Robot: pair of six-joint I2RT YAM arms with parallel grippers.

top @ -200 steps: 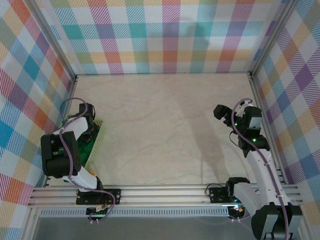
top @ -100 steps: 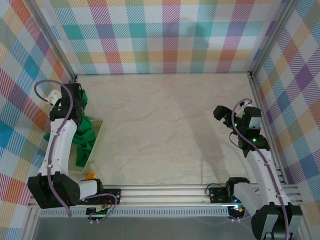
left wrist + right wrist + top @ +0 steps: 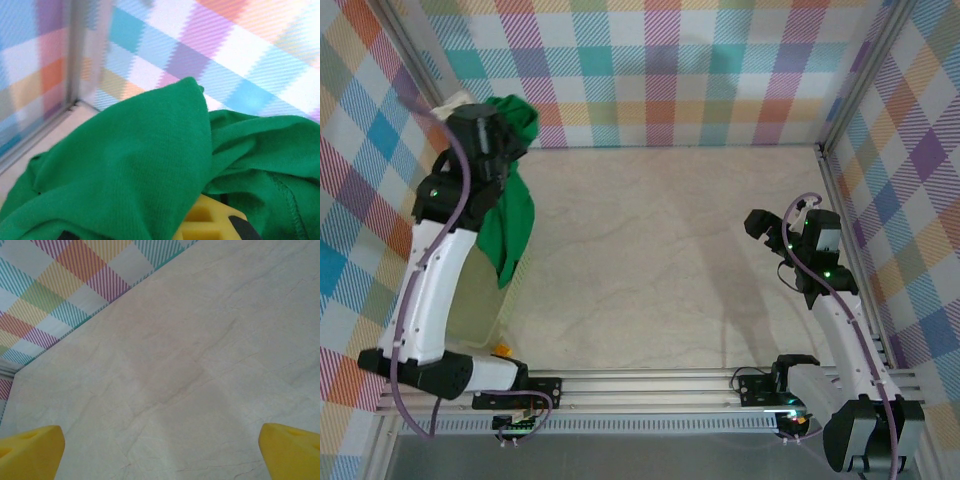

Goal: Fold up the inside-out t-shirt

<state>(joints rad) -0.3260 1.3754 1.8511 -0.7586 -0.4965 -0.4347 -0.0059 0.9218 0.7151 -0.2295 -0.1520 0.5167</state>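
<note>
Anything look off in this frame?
Nothing spilled or damaged. The t-shirt hangs bunched from the shut left gripper, up at the far-left corner, its lower end by the basket, not flat on the table. The right gripper is open.

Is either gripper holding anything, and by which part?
The left gripper is shut on the t-shirt, pinching a bunched part at its top; the rest hangs down. Which part cannot be told. The right gripper is open, empty.
</note>
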